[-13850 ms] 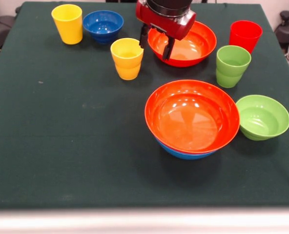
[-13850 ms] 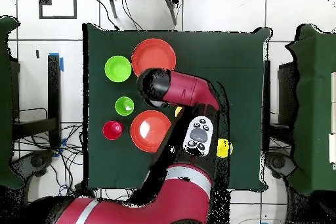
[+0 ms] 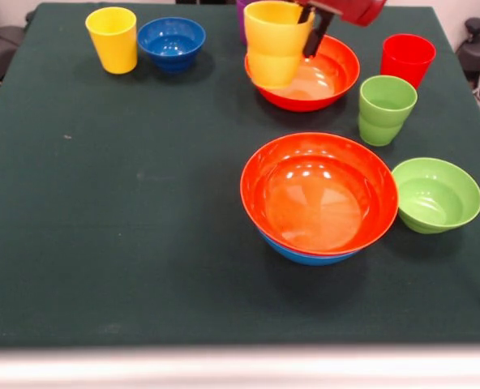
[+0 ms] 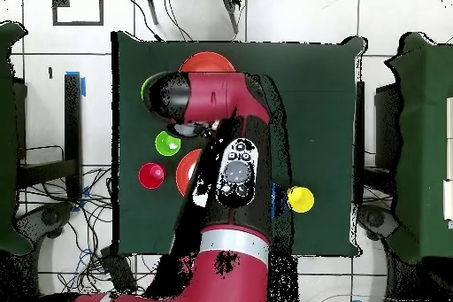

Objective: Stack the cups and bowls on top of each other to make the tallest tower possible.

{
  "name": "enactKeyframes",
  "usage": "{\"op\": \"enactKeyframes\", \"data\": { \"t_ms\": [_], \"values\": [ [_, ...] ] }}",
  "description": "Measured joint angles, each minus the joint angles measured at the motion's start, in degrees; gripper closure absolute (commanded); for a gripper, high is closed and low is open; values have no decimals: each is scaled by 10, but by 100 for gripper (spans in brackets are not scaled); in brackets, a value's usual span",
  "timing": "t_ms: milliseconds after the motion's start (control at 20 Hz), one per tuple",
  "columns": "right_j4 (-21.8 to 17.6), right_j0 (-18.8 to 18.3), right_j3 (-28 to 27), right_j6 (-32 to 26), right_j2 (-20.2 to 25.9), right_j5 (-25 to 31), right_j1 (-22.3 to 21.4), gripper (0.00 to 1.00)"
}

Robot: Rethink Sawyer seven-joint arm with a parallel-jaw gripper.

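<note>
Holding yellow-orange cup (image 3: 276,44) by rim, gripper (image 3: 313,34) was clenched on it, lifted clear of far orange bowl (image 3: 333,79). You carried it high for placement on stacked bowls (image 3: 319,194), near front centre.

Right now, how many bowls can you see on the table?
5: small dark blue bowl far left, orange-red bowl behind the held yellow-orange cup, orange-red bowl nested in light blue bowl, lime green bowl beside them.

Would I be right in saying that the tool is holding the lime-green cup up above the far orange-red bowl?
Not quite: the tool holds the yellow-orange cup, as the front view shows. The lime-green cup stands on the table beside the far orange-red bowl.
</note>
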Motion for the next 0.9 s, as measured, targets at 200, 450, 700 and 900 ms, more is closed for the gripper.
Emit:
{"op": "enactKeyframes", "data": {
  "t_ms": [200, 450, 700, 900],
  "values": [
    [-1, 5, -54, 0, -6, 38, 11, 100],
    [-1, 2, -130, 0, -7, 45, 46, 100],
    [-1, 1, -181, 0, -7, 45, 84, 100],
    [-1, 1, -215, 0, -7, 45, 119, 100]
  ]
}}
